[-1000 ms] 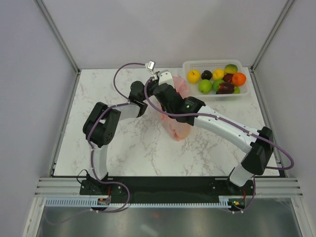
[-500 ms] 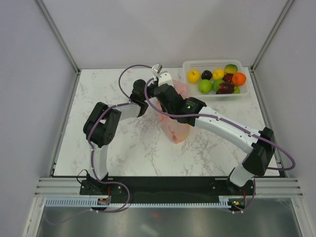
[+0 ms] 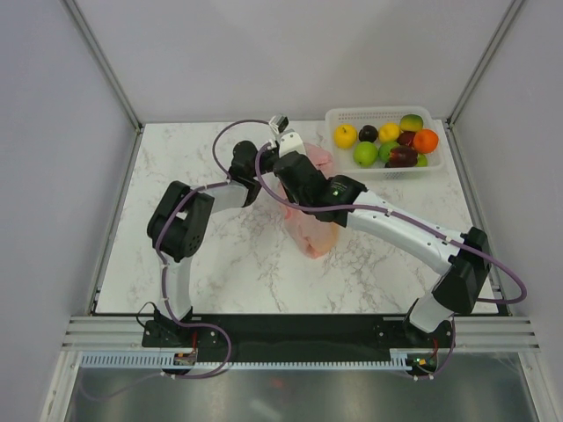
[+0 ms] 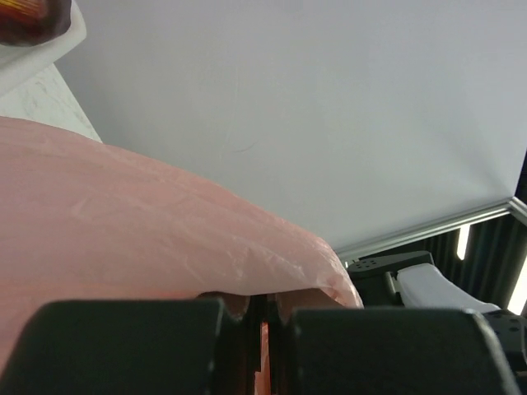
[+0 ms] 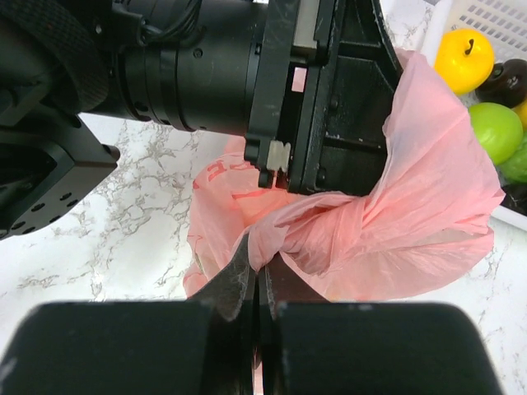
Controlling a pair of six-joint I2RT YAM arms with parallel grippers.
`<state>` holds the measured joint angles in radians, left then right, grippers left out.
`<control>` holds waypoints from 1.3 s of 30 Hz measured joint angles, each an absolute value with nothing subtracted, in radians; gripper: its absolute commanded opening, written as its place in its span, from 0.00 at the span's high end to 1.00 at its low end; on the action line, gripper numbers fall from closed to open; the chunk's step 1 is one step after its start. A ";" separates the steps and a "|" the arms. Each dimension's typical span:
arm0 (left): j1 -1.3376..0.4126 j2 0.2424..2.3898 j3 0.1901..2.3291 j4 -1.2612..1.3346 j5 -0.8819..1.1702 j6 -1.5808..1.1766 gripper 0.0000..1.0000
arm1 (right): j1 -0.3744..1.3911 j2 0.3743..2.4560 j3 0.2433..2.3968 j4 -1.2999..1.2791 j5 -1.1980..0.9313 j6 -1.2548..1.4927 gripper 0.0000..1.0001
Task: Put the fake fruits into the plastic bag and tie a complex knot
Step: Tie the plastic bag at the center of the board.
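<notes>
The pink plastic bag (image 3: 310,230) stands mid-table, its top pulled up toward the back (image 3: 322,158). My left gripper (image 3: 297,149) is shut on a fold of the bag's film (image 4: 165,230), which drapes over the jaws (image 4: 262,309). My right gripper (image 3: 290,169) sits just below and is shut on a twisted bunch of the bag's handle (image 5: 284,239), jaws closed (image 5: 260,267). Fake fruits lie in the white basket: yellow (image 5: 465,59), green (image 5: 496,130), orange (image 3: 426,141), dark purple (image 3: 403,156). The bag's contents are not clear.
The white lattice basket (image 3: 343,114) stands at the back right corner of the marble table (image 3: 202,255). The left arm's wrist body (image 5: 313,99) hangs close above my right fingers. Enclosure walls and frame posts ring the table.
The left gripper has shifted slightly toward the front and the right has barely moved, both still holding the bag. The bag's body is in about the same place.
</notes>
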<state>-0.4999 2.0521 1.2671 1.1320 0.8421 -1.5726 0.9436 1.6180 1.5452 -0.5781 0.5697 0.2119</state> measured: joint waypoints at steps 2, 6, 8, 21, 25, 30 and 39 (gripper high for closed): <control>-0.493 2.052 1.266 1.141 0.849 -1.609 0.98 | 0.945 1.618 1.545 -0.574 0.569 0.204 1.00; -0.489 2.053 1.265 1.110 0.891 -1.633 0.98 | 0.947 1.618 1.545 -0.568 0.564 0.182 1.00; -0.490 2.056 1.267 1.102 0.915 -1.642 0.98 | 0.947 1.618 1.545 -0.568 0.561 0.176 1.00; -0.515 2.103 1.344 1.127 1.034 -1.718 0.98 | 0.946 1.615 1.545 -0.568 0.543 0.129 1.00; -0.516 2.103 1.356 1.124 1.049 -1.717 0.98 | 0.947 1.605 1.545 -0.570 0.540 0.127 1.00; -0.520 2.103 1.354 1.124 1.030 -1.712 0.98 | 0.947 1.596 1.545 -0.586 0.543 0.152 1.00; -0.531 2.103 1.350 1.124 1.021 -1.707 0.98 | 0.871 1.542 1.491 -0.548 0.402 0.190 1.00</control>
